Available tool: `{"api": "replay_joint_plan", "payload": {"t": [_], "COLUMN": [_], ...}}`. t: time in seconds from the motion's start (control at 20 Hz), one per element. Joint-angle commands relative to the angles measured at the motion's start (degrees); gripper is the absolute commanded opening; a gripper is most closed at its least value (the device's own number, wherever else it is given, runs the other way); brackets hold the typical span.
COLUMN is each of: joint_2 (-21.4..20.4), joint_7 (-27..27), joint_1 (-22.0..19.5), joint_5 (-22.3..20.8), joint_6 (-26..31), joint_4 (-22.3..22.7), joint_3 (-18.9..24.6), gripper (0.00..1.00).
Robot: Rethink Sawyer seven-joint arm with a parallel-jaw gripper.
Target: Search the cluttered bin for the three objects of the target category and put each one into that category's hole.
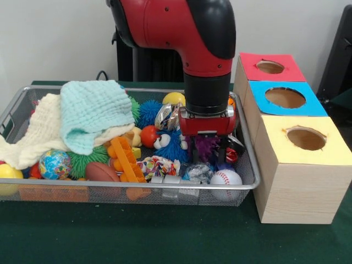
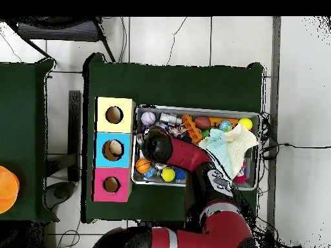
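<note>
The wire-mesh bin (image 1: 137, 187) is full of toys and stands left of three wooden boxes with holes. My gripper (image 1: 208, 155) reaches down into the bin's right part, open, with its fingers (image 1: 195, 153) on either side of a purple spiky ball (image 1: 208, 146). A baseball (image 1: 225, 177) lies just below it at the front rim. A blue spiky ball (image 1: 171, 146) and a red ball (image 1: 148, 136) lie to its left. In the overhead view the arm's wrist (image 2: 156, 145) hides the gripper over the bin (image 2: 197, 108).
Red-topped (image 1: 269, 67), blue-topped (image 1: 285, 98) and yellow-topped (image 1: 305, 138) boxes line the bin's right side. A mint cloth (image 1: 91, 113) and a cream cloth (image 1: 36, 137) cover the left half. A globe ball (image 1: 54, 163), a brown football (image 1: 102, 171) and an orange toy (image 1: 125, 159) lie in front.
</note>
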Motion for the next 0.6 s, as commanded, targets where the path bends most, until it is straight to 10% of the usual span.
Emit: {"api": "replay_joint_plan", "payload": {"t": [0.05, 0.6], "joint_2": [3.52, 2.82], "joint_7": [14.98, 10.38], "joint_1": [0.96, 3.04], "joint_5": [2.88, 1.45], "joint_6": [-2.2, 3.75], "joint_4": [1.72, -2.38], "joint_3": [5.04, -3.52], "gripper": [1.0, 1.0]}}
